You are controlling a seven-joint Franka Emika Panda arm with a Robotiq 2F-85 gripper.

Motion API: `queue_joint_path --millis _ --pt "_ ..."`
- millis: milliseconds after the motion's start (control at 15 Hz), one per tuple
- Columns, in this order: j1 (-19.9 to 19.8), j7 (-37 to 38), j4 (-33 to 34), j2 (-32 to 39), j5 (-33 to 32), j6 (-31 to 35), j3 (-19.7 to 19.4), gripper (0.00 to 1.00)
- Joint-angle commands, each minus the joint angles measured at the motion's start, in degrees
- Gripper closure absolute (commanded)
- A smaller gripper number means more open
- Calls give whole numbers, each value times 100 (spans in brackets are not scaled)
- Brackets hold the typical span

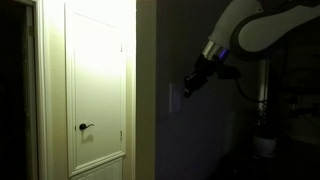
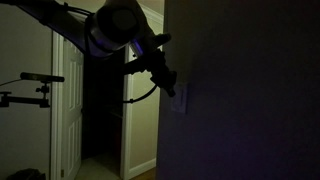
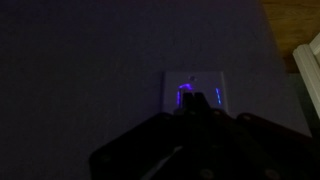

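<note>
Gripper (image 3: pixel 190 113) is closest to the wrist cam: a black mass along the bottom edge, narrowing up to its tips. Jaws are closed, fingers pressed together w/ nothing between them. Right at the tips sits the switch plate (image 3: pixel 205 84), a pale rectangle on the wall (image 3: pixel 80 60), directly ahead of the gripper. Violet glints (image 3: pixel 217 97) show on the plate just above and beside the tips. Too dark to tell the switch's position, or whether the tips actually touch it; they look to be on it or v. nearly so.

In both exterior views the room is dim. Gripper (image 1: pixel 190 84) comes in at a downward slant w/ the arm (image 1: pixel 262 28) behind and above it, and the plate (image 1: pixel 176 100) shows as a faint lighter patch at its tip. Beyond the wall's edge, well apart from the gripper, a white panelled door (image 1: pixel 97 90) is lit, shut, w/ a dark lever handle (image 1: pixel 86 127) lower than gripper height.

From the opposite side, the gripper (image 2: pixel 168 88) meets the plate (image 2: pixel 181 100) near the wall's edge, cable looping below it. Behind the arm, far from the gripper, a tripod rig (image 2: pixel 35 78) stands beside another white door (image 2: pixel 70 120).
</note>
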Motion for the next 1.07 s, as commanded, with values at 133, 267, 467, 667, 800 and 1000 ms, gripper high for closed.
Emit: queue_joint_path --millis 133,267,467,667,800,1000 --pt "30 163 210 246 86 314 -16 95" --pt "34 167 281 313 83 392 -21 95" --pt "48 170 383 420 145 468 -33 95" --pt "67 149 483 546 212 535 -41 95" --pt "69 149 496 587 211 582 -55 95" --pt "75 111 331 466 164 507 -57 95"
